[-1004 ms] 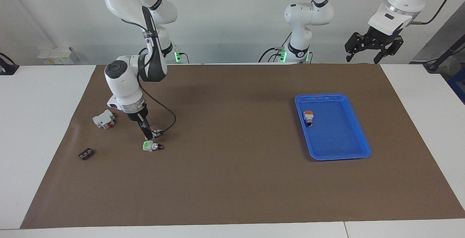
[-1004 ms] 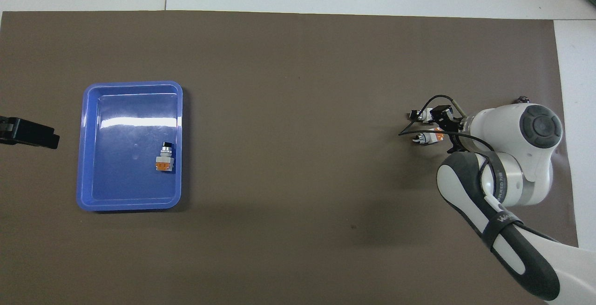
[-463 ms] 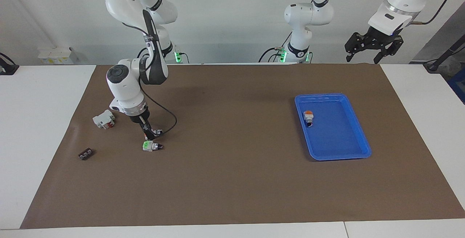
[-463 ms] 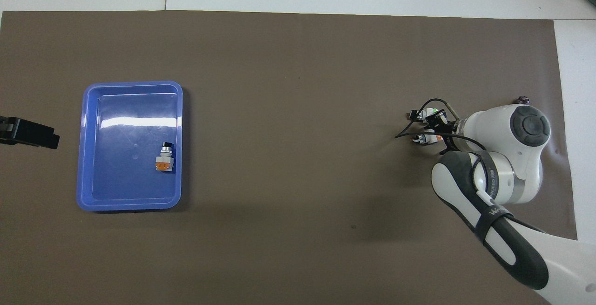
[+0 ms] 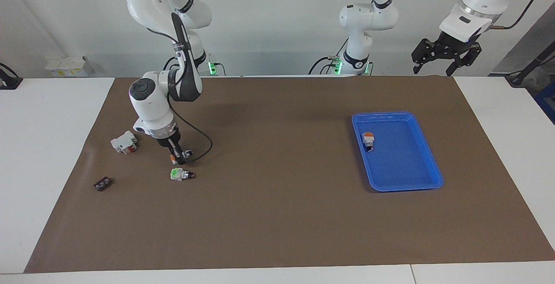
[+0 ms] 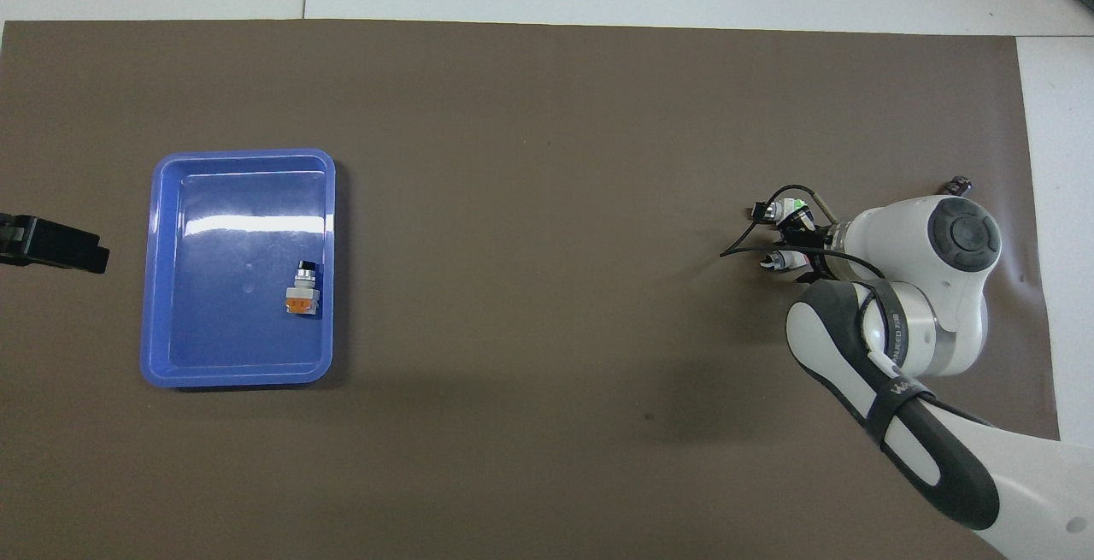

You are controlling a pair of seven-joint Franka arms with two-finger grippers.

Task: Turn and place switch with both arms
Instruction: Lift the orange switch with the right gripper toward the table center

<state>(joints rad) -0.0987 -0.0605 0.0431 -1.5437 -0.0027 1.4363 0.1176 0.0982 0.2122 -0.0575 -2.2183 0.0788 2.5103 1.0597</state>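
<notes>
My right gripper [image 5: 178, 158] is shut on a small orange-ended switch [image 5: 173, 158] and holds it on the mat, at a spot beside the green-ended switch [image 5: 179, 174]. In the overhead view the right gripper [image 6: 791, 245] is mostly hidden under its wrist, and the held switch [image 6: 776, 260] shows at its tips. A second orange-ended switch [image 5: 367, 140] lies in the blue tray [image 5: 427, 162] toward the left arm's end; the overhead view also shows this switch [image 6: 302, 291] and the tray [image 6: 154, 286]. My left gripper [image 5: 446, 56] is open, empty and raised at the left arm's end, where it waits.
A white block with a red part [image 5: 124, 142] lies on the brown mat beside the right wrist. A small black part [image 5: 102, 184] lies farther from the robots than the block. A black cable [image 5: 204, 145] loops from the right wrist.
My right arm has come down a little and closed its gripper on the orange-ended switch. The green-ended switch stays put. The left arm has not moved.
</notes>
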